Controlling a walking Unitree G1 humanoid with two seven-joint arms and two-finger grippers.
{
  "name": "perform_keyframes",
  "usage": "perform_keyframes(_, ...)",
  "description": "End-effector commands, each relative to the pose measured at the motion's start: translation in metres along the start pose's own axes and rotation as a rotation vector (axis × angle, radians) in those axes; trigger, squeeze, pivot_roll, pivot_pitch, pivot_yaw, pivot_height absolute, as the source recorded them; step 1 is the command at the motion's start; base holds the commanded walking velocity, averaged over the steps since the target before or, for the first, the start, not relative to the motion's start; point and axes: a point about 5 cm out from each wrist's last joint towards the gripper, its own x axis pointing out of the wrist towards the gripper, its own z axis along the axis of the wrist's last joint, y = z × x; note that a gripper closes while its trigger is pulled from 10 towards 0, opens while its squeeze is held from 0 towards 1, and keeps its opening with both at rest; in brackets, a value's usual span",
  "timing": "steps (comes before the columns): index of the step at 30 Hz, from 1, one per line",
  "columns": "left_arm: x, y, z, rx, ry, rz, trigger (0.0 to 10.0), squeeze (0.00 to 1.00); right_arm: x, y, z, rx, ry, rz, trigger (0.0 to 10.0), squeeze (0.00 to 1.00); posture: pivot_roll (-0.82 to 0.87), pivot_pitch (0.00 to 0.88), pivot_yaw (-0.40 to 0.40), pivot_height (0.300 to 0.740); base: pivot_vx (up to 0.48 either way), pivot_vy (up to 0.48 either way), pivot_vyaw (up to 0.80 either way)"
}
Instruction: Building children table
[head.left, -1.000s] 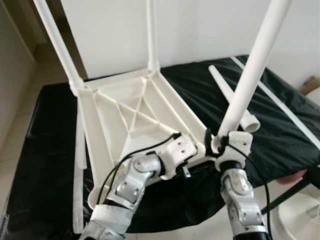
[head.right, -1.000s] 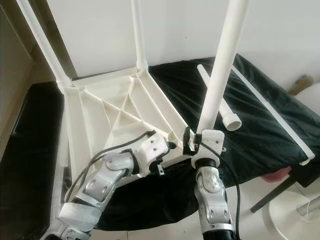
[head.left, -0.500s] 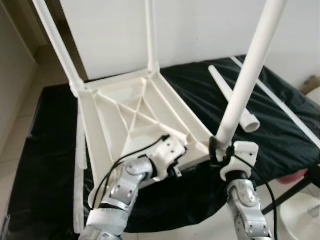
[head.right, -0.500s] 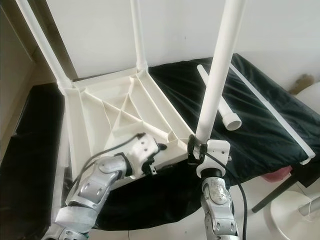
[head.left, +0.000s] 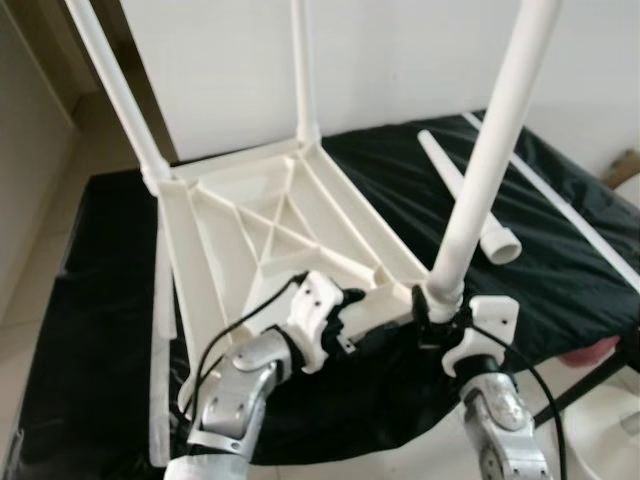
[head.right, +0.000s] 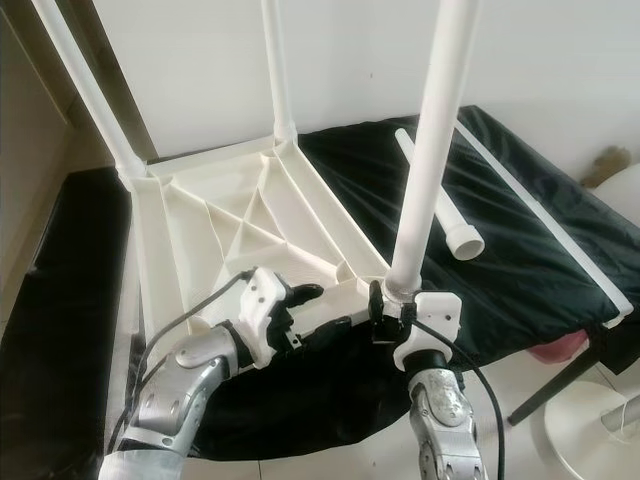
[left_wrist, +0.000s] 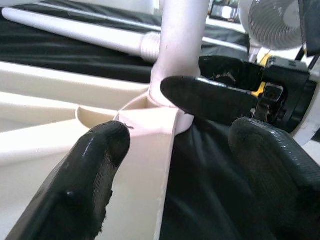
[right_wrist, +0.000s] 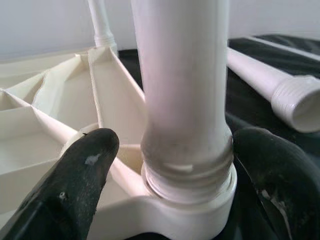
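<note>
Where the black-draped counter (head.left: 560, 260) carries it, the upturned white tabletop (head.left: 270, 235) is seen lying underside up, ribs exposed, with two legs already standing from its far corners and a third leg (head.right: 432, 150) rising from the near corner socket (right_wrist: 190, 200). Compared with a second ago, this third leg has stayed standing at the socket, and its threaded end is now seated at the collar; the right gripper (head.right: 400, 310) has been drawn back and lower, so that the base of the leg stands between its fingers (right_wrist: 80, 175). Those fingers are spread on either side of the leg without pressing on it, which is judged to mean that the leg has been let go or is about to be regripped for another turn. The left gripper (head.left: 345, 310) has also been slid back along the near rim of the tabletop toward the robot, and its fingers (left_wrist: 85, 170) are held apart, one over the rim just beside the socket, the other over the black cloth. A fourth leg (head.left: 465, 195) lies loose on the counter, well beyond the right fingers, so one corner is judged still to be fitted. No container is seen among these things; the socket alone holds anything, namely the foot of the third leg.
</note>
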Motion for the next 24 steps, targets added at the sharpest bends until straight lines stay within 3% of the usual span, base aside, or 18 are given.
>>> perform_keyframes(1, -0.005, -0.012, 0.002, -0.022, 0.007, -0.139, 10.0, 0.00, 0.001, -0.008, 0.005, 0.000, -0.008, 0.041, 10.0, 0.00, -0.09, 0.000, 0.065, 0.740, 0.000, 0.000, 0.00)
perform_keyframes(8, -0.008, -0.021, 0.007, -0.036, -0.004, -0.238, 10.0, 0.00, 0.005, -0.020, 0.012, -0.031, -0.019, 0.077, 10.0, 0.00, -0.10, 0.000, 0.068, 0.740, 0.000, 0.000, 0.00)
perform_keyframes(10, -0.004, -0.030, 0.007, 0.008, 0.044, -0.335, 10.0, 0.00, 0.013, -0.032, 0.017, -0.072, -0.018, 0.144, 10.0, 0.00, -0.12, 0.000, 0.078, 0.740, 0.000, 0.000, 0.00)
perform_keyframes(17, -0.001, -0.033, 0.008, 0.035, 0.060, -0.369, 10.0, 0.00, 0.022, -0.037, 0.019, -0.101, -0.010, 0.201, 10.0, 0.00, -0.12, 0.000, 0.082, 0.740, 0.000, 0.000, 0.00)
perform_keyframes(24, 0.002, -0.033, 0.013, 0.067, 0.078, -0.380, 10.0, 0.00, 0.044, -0.034, 0.022, -0.120, 0.008, 0.319, 10.0, 0.00, -0.11, 0.000, 0.087, 0.740, 0.000, 0.000, 0.00)
